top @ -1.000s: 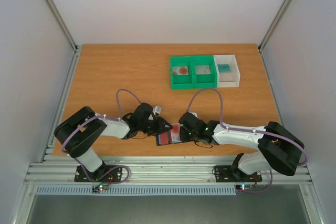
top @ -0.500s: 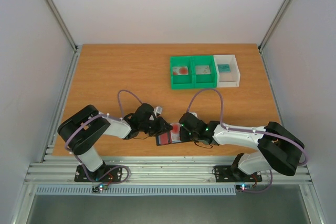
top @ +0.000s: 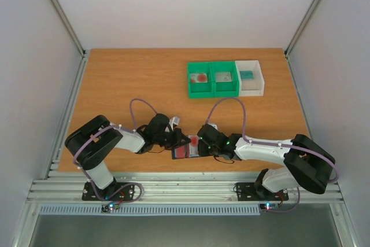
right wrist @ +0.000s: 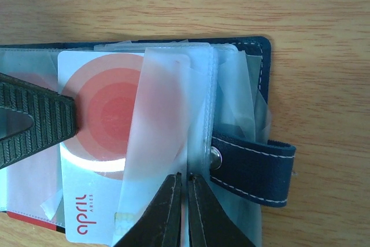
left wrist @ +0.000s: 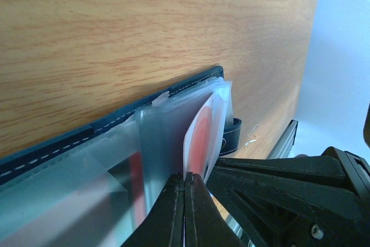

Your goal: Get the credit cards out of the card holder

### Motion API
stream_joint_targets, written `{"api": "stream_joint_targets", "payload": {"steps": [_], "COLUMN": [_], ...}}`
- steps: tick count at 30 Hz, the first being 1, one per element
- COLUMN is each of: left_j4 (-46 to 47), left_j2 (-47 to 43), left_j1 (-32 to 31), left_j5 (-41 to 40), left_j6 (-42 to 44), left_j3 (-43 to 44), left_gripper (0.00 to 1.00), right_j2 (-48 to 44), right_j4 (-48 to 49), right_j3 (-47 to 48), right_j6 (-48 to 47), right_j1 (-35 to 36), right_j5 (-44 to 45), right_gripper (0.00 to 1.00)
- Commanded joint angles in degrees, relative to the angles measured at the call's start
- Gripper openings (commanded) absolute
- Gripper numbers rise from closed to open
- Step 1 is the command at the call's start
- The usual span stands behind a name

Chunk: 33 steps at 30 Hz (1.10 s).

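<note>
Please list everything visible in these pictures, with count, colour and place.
table: one, brown wood.
card holder: one, dark navy, open, near edge between the arms.
credit cards: several visible, one white and red, partly in the holder's sleeve.
green bins: two, joined, far right.
white bin: one, next to them on the right.
small items: three, red, grey, teal, one per bin.
left gripper: black, shut on the credit card.
right gripper: black, shut on the card holder's sleeve.

One card holder (right wrist: 254, 169), several visible credit cards (right wrist: 104, 114), three bins (top: 189, 79) (top: 225, 91) (top: 251, 91) and two claws (left wrist: 185, 179) (right wrist: 185, 175).
</note>
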Motion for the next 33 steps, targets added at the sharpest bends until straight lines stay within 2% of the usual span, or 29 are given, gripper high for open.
{"api": "stream_joint_targets", "payload": {"steps": [1, 11, 17, 23, 27, 33], "left_j4": [3.64, 3.8, 1.77, -5.47, -13.47, -26.74], "left_j2": [0.73, -0.77, -4.77, -10.15, -14.72, -23.04], "left_j1": [-0.38, 0.31, 0.99, 1.62, 1.97, 2.02], "left_j5": [0.13, -0.84, -1.31, -1.35, -2.54, -3.65], "left_j6": [0.14, 0.84, 1.42, 4.74, 7.58, 13.8], "left_j3": [-0.18, -2.76, -4.56, -3.94, -2.86, 0.2], "left_gripper": [0.0, 0.0, 0.01, 0.0, 0.0, 0.0], "right_j2": [0.56, -0.25, -1.9, -5.99, -9.72, -14.89], "right_j4": [-0.5, -0.44, -1.12, -4.32, -7.08, -12.94], "right_j3": [-1.64, -1.78, -1.78, -0.9, -0.15, 3.57], "right_j6": [0.9, 1.04, 0.78, -1.49, -2.95, -10.04], "right_j1": [-0.18, -0.18, -0.17, -0.17, -0.17, -0.2], "right_j5": [0.67, -0.15, -0.41, -0.27, 0.1, -3.61], "right_gripper": [0.06, 0.06, 0.06, 0.08, 0.11, 0.16]}}
